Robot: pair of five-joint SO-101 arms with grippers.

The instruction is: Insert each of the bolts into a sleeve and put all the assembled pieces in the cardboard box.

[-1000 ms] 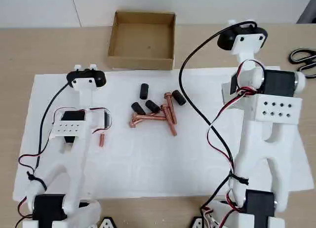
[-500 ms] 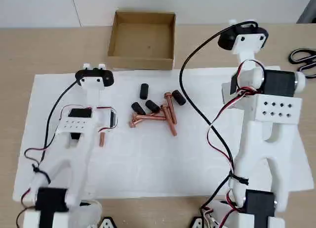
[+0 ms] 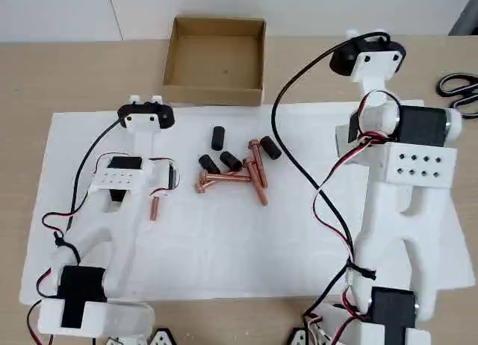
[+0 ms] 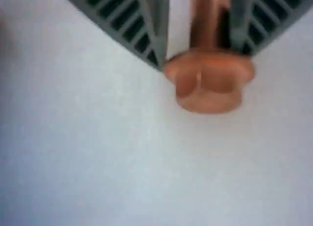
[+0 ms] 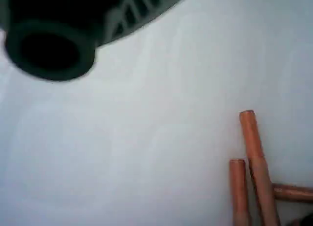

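White mat (image 3: 224, 240) between bolts (image 3: 257, 172) and table (image 3: 45, 76)

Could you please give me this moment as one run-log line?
left end effector: open around bolt | right end effector: shut on sleeve | cardboard box: empty

- I get bright, even light from above; the arms (image 3: 407, 203) lay faint shadows on the white sheet (image 3: 224, 240).
- Beneath the left gripper (image 4: 198, 37), the copper bolt (image 4: 210, 84) casts a pale shadow.
- In the right gripper (image 5: 58, 25), the black sleeve (image 5: 85, 59) has a bore that reads solid dark.
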